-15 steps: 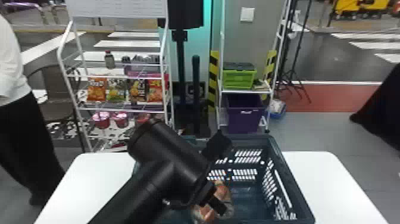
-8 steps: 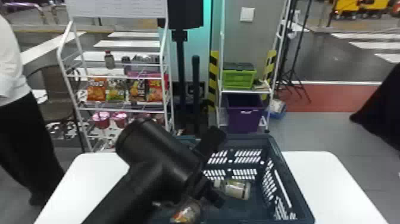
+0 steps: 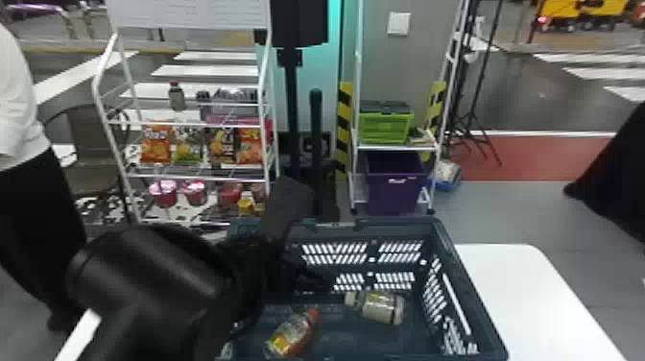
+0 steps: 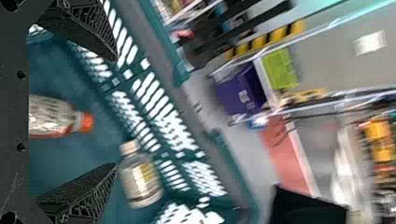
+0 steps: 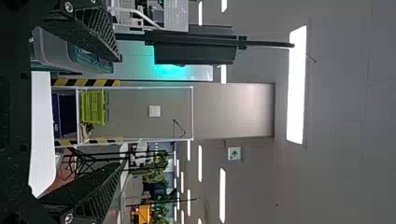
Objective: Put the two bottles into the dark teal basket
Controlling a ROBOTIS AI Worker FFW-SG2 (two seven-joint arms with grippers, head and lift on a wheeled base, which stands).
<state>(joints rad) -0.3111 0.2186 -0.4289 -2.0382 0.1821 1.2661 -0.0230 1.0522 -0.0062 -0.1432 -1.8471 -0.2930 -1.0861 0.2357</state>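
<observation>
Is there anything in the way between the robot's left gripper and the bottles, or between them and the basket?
Nothing visible is in the way. The red-capped bottle and the pale-capped bottle both lie inside the basket, and I see nothing between them and the open left gripper.

In the head view, the left gripper (image 3: 283, 216) is displaced leftward relative to its positions 1.0 s and 0.5 s earlier, and its arm (image 3: 153, 273) appears larger, now covering most of the left part of the table (image 3: 542, 297). The red-capped bottle (image 3: 290, 333) lies farther left in the basket (image 3: 463, 283) than at 1.0 s, its cap now exposed. The pale-capped bottle (image 3: 381, 307), indistinct at 1.0 s, is visible. A yellow item (image 3: 246, 204), previously behind the arm, shows on the rack (image 3: 104, 60).
</observation>
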